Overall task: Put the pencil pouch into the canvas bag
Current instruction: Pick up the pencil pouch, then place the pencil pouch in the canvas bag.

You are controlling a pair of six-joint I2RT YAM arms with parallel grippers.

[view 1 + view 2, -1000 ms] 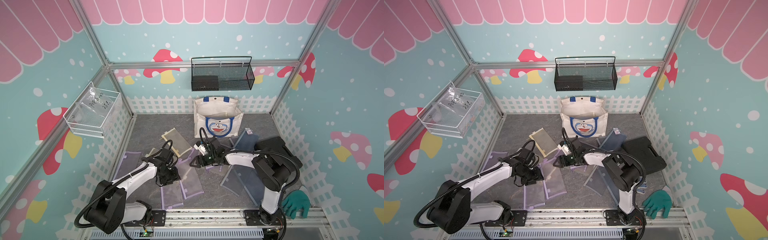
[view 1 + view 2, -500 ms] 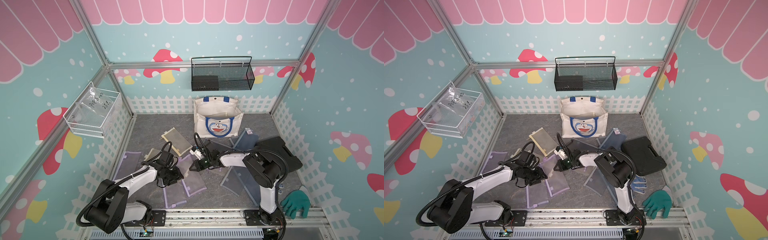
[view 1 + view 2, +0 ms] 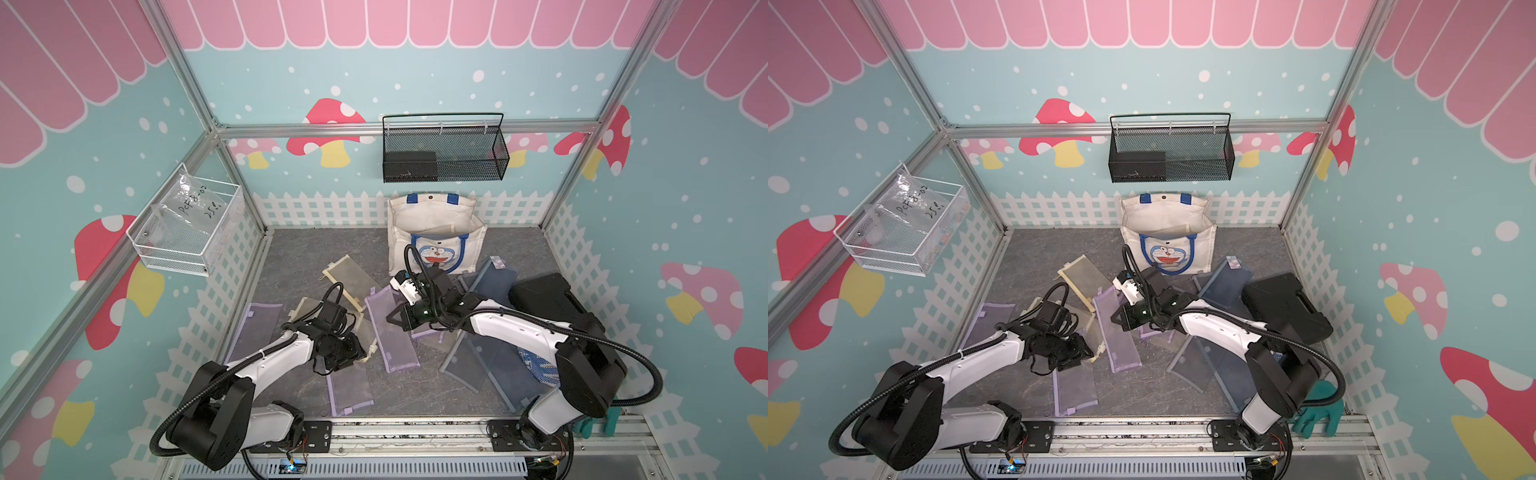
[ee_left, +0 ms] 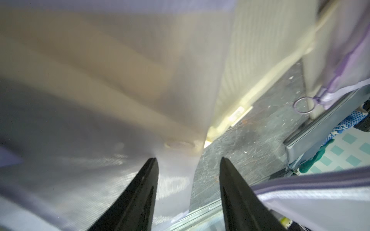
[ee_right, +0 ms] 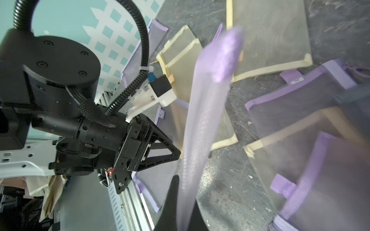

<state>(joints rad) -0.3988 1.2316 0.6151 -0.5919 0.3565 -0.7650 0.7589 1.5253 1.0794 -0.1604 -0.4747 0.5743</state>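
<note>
The right hand (image 5: 183, 202) is clamped tight on the edge of a purple mesh pencil pouch (image 5: 208, 112), seen edge-on in the right wrist view. In both top views that pouch (image 3: 392, 328) lies at the counter's centre, with the cream canvas bag (image 3: 434, 239) standing open at 12 o'clock against the white fence. The left hand (image 4: 188, 160), jaws about halfway apart and holding nothing, hovers at 8 o'clock from the pouch over a cream mesh pouch (image 4: 120, 80). A black case (image 3: 1287, 305) lies at 3 o'clock.
</note>
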